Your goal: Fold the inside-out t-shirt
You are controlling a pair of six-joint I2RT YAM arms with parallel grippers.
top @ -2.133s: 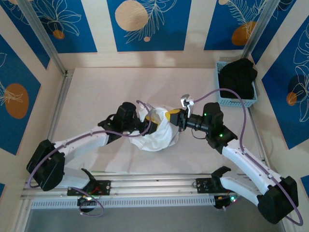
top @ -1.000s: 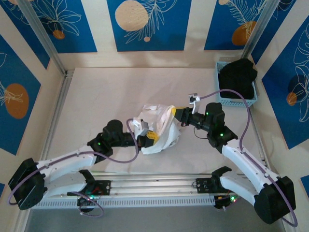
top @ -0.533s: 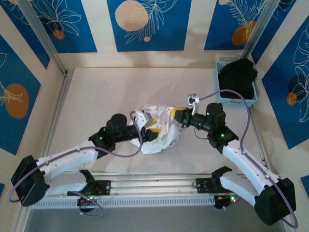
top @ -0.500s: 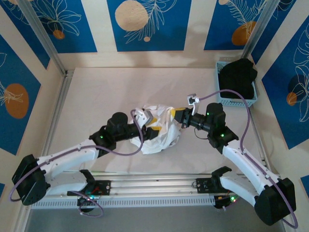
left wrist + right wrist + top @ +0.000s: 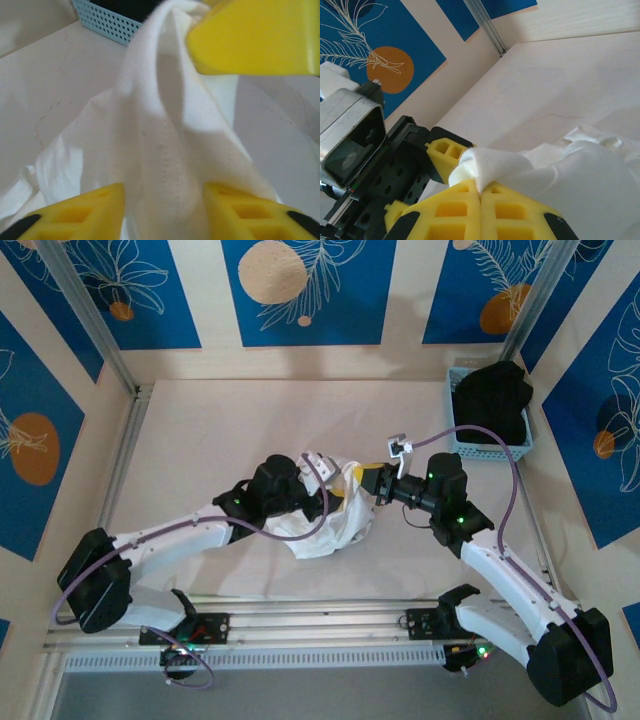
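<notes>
The inside-out t-shirt (image 5: 335, 525) lies as a bunched white heap in the middle of the table. My right gripper (image 5: 362, 483) is shut on a raised corner of it, and its pads (image 5: 481, 187) pinch a small white fold (image 5: 490, 167). My left gripper (image 5: 322, 498) faces the right one from the left, close up. Its yellow fingers (image 5: 75, 215) stand apart with a thick seamed fold of the t-shirt (image 5: 165, 125) between them, so it is open around the cloth. The right gripper's yellow finger (image 5: 255, 40) shows just beyond that fold.
A light blue basket (image 5: 488, 452) holding a black garment (image 5: 492, 400) stands at the back right; its wall (image 5: 105, 22) appears behind the cloth. Metal rails run along the left side and the near edge. Bare table surrounds the heap.
My left arm has swung forward and to the right, up to the raised fold. Its jaws are about as far apart as before, now around the cloth. The right gripper has kept its grip and place.
</notes>
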